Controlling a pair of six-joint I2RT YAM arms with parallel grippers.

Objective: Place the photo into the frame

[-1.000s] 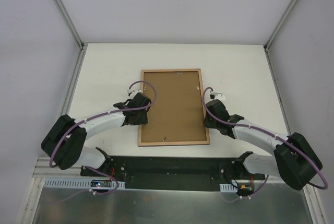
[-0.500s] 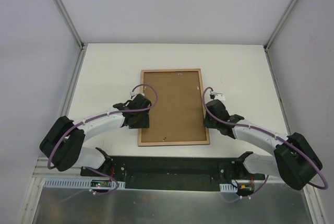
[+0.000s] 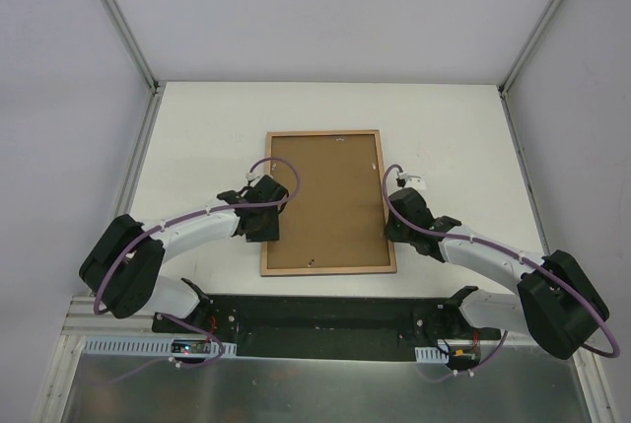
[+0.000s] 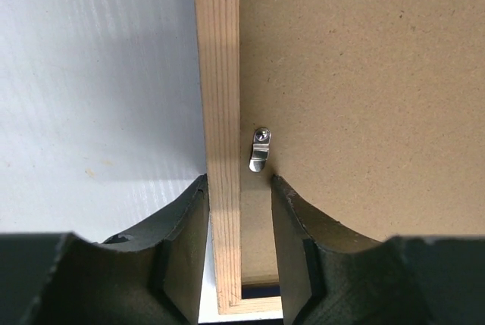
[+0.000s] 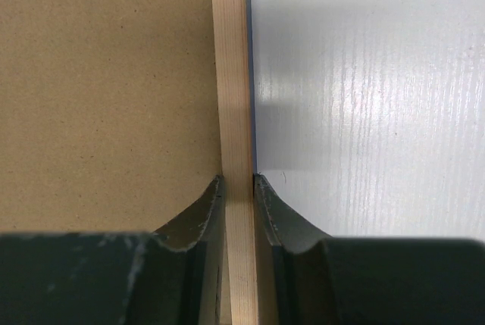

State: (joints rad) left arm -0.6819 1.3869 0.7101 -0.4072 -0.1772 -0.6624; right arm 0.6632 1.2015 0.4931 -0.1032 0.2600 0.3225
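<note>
The frame (image 3: 325, 133) lies back-up on the surface (image 3: 444, 127) with the brown backing board (image 3: 330, 201) seated in it; the photo shows in no view. The right tool (image 5: 239, 185) is clamped on the rail between its fingers, a good anchor, while the left tool (image 4: 239, 189) straddles the opposite rail, jaws apart with slack on the board side. The small metal clip (image 4: 260, 149) just ahead of its inner finger looks like the target: turn it with one fingertip, without lifting the rail.

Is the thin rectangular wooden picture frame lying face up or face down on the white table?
Face down: the frame shows its light wood back, with the brown backing board on top.
</note>
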